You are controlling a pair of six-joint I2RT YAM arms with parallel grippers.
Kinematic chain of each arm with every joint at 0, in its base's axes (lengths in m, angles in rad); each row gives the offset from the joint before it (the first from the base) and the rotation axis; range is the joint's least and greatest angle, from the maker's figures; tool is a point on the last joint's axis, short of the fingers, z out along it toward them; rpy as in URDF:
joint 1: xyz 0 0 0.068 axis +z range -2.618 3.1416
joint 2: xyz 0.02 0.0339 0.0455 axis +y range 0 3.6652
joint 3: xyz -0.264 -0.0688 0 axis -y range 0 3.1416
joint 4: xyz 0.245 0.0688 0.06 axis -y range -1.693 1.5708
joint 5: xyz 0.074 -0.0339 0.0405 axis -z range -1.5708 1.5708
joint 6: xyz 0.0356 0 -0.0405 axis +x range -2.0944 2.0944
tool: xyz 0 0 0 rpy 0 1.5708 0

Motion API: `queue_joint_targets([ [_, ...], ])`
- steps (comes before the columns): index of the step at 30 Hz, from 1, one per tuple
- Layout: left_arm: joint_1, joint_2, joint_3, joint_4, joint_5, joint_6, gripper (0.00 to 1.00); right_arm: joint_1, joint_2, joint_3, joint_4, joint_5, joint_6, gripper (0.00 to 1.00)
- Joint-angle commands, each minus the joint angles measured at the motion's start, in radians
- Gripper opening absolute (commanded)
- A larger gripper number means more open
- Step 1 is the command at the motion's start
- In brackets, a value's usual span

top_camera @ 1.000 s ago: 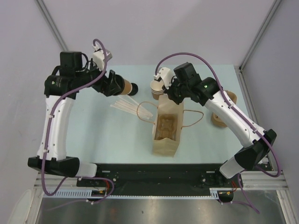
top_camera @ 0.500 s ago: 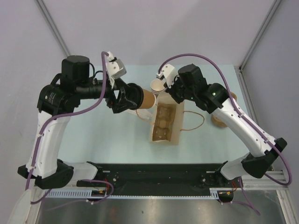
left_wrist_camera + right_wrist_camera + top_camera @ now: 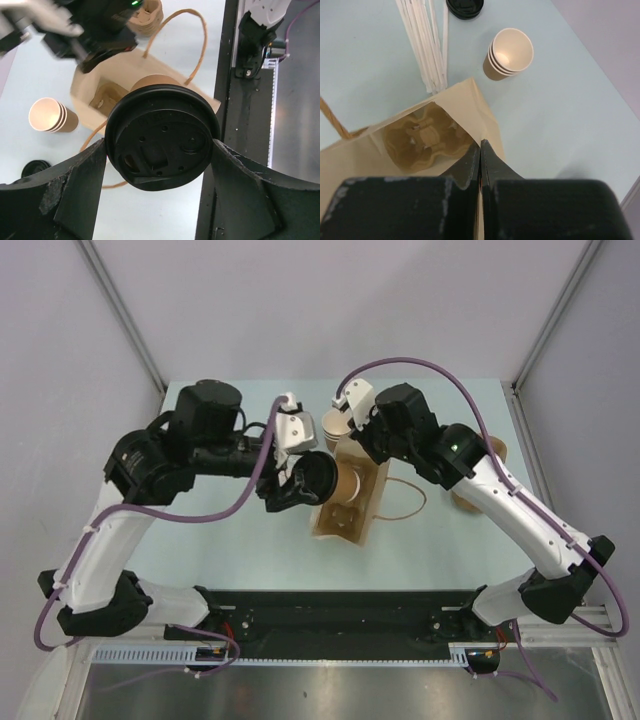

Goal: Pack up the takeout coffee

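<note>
Coffee: the takeout coffee (image 3: 337, 484) hangs over the 9 o'clock edge of the paper bag (image 3: 342, 526), tipped on its side. Its black lid faces 9 o'clock and its base points across the bag's mouth.
Left end effector (image 3: 160, 150): opened about as wide as the lid, with a finger pressed on each side of the cup.
Right end effector (image 3: 480, 150): fingers pinched together on the bag's rim at 12 o'clock, propping the mouth open.
Inside the bag: a moulded cup carrier (image 3: 420, 137) lies at the bottom, and the wells I can see look free.
Nearby on the bench (image 3: 250, 552): a stack of lidless cups (image 3: 334, 425) just past the bag at 12 o'clock, with paper straws (image 3: 427, 45) and a loose black lid (image 3: 465, 6) beside it.
Step in hand: by my reckoning, getting the cup into the bag.
Doing it well: I'd turn the cup upright first, centre it over a well, then lower it straight down without brushing the paper wall, and open the fingers only once it is seated.
Risk: a sideways cup may leak at the lid, and nudging the rim could pull the bag out of the pinch.
</note>
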Motion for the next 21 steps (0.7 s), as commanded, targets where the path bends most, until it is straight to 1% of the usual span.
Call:
queue_joint_targets([
  [1,-0.122,0.037,0.012,0.041,-0.191,0.032,0.0,-0.012,0.04,0.068,0.006,0.039,0.056,0.0],
  [2,-0.139,0.052,0.004,0.039,-0.214,0.044,0.0,-0.015,0.043,0.074,-0.002,0.043,0.064,0.0],
  [3,-0.162,0.06,-0.002,0.042,-0.269,0.044,0.0,-0.02,0.049,0.08,-0.01,0.045,0.076,0.0],
  [7,-0.2,0.112,-0.015,0.047,-0.37,0.057,0.0,-0.037,0.052,0.088,-0.037,0.011,0.111,0.0],
  [12,-0.216,0.184,-0.062,0.067,-0.426,0.07,0.0,-0.069,0.063,0.093,-0.066,-0.044,0.137,0.0],
  [14,-0.216,0.201,-0.094,0.085,-0.438,0.075,0.0,-0.092,0.08,0.105,-0.095,-0.117,0.159,0.0],
  [15,-0.216,0.212,-0.11,0.101,-0.449,0.074,0.0,-0.116,0.083,0.116,-0.106,-0.192,0.165,0.0],
  [16,-0.216,0.218,-0.135,0.111,-0.461,0.075,0.0,-0.127,0.087,0.119,-0.126,-0.219,0.179,0.0],
  [21,-0.216,0.273,-0.169,0.133,-0.475,0.084,0.0,-0.179,0.104,0.11,-0.18,-0.363,0.191,0.0],
])
